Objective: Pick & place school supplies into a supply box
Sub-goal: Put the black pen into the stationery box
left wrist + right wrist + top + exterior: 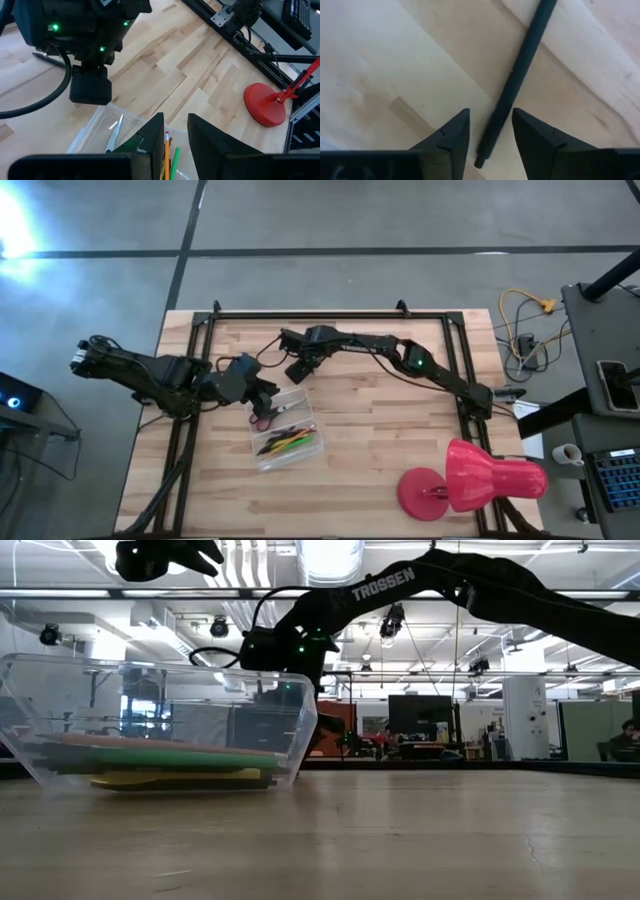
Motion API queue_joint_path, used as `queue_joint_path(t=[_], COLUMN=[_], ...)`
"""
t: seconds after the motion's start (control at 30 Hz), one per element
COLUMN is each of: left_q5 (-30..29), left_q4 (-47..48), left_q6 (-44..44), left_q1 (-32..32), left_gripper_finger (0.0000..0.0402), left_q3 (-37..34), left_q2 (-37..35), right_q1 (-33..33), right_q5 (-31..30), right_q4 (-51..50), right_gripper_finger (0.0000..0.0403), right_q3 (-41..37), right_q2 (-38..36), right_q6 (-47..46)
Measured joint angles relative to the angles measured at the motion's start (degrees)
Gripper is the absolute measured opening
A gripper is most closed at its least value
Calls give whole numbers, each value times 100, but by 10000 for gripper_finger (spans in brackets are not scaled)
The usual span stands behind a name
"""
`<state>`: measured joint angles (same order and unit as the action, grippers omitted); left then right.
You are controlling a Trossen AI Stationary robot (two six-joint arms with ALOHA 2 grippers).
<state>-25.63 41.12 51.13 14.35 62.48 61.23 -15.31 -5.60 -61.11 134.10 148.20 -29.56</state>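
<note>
Now the right gripper hangs over bare table just beyond the far end of the box, and its two fingers stand apart with a dark pen between them. This pen lies flat on the wood, and its lower end reaches into the gap between the fingertips. I cannot see that the pads touch it, so I judge it is not held at this moment.

The pen is thin, stiff and surely light. Its body is smooth and round, so I think it can roll or slide when only one finger pushes it. A good place to take it is near the middle of the body, with the fingers across it, so that it does not tip down at one end when lifted. At the very end, where the fingers are now, the hold would be weak.

The box is of clear plastic and stands at the middle of the table. Inside it lie green and yellow pens, and red scissors lie at its far end.

The left gripper waits above the box, fingers a little apart, holding nothing that I can see. A red lamp stands on the near right part of the table.
</note>
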Motion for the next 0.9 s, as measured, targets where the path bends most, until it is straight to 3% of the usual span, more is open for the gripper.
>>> queue_joint_path(t=[0.47,0.9], left_q5=[-2,-4], left_q4=[-15,-17], left_q6=[0,-2], left_q1=[28,37], left_gripper_finger=[71,71], left_q3=[0,0], left_q2=[0,-2], right_q1=[17,133], right_q5=[-185,147], right_q4=[-109,505], right_gripper_finger=[31,17], right_q3=[-105,79], right_q2=[-7,-541], right_q6=[647,991])
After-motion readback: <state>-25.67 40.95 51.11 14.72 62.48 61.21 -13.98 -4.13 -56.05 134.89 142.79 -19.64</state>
